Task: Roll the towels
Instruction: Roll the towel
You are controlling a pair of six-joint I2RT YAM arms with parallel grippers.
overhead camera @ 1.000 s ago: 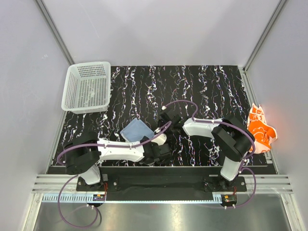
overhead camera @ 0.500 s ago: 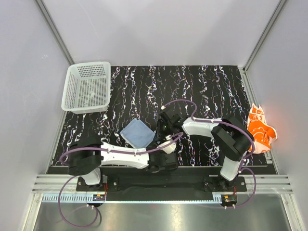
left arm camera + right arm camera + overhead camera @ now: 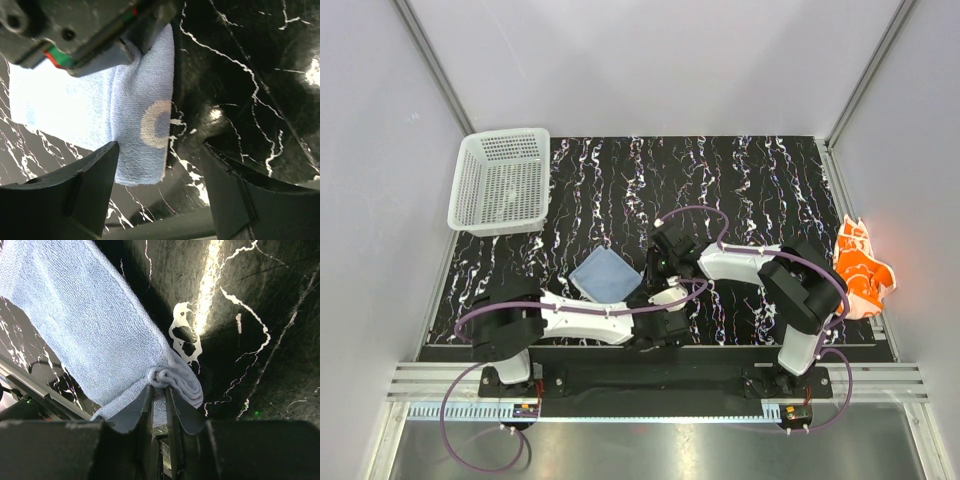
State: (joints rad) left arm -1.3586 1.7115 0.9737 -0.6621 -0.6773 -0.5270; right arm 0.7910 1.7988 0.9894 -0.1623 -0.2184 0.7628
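A fixed camera looks down on a black table [image 3: 740, 170] veined with white, walled in by pale panels. At the far left corner sits a white basket [image 3: 500, 182] of perforated plastic, upright, well apart from everything else.

The left arm [image 3: 575, 318] lies low along the near edge, stretched from its base toward the middle of the table. The left gripper [image 3: 160, 150] has its fingers spread wide apart and grips nothing. In its wrist camera, the near edge of the light blue towel [image 3: 605, 274] lies on the table below the gap between the fingers, closer to the left finger. A pale ring-shaped mark shows on the cloth there.

The light blue towel rests near the centre of the table, slightly left of the middle, mostly flat, with its right corner lifted and bunched.

The right gripper [image 3: 159, 390] is clamped on that bunched corner. In its wrist camera, the two fingers stand almost together with a small roll of blue cloth pinched at their tips, and the rest of the towel spreads away up and to the left. The right arm [image 3: 750, 262] reaches from its base at the near right toward the middle.

At the far right edge of the table lies the orange towel [image 3: 863, 268], crumpled in a loose heap with white patches showing, touched by neither gripper.
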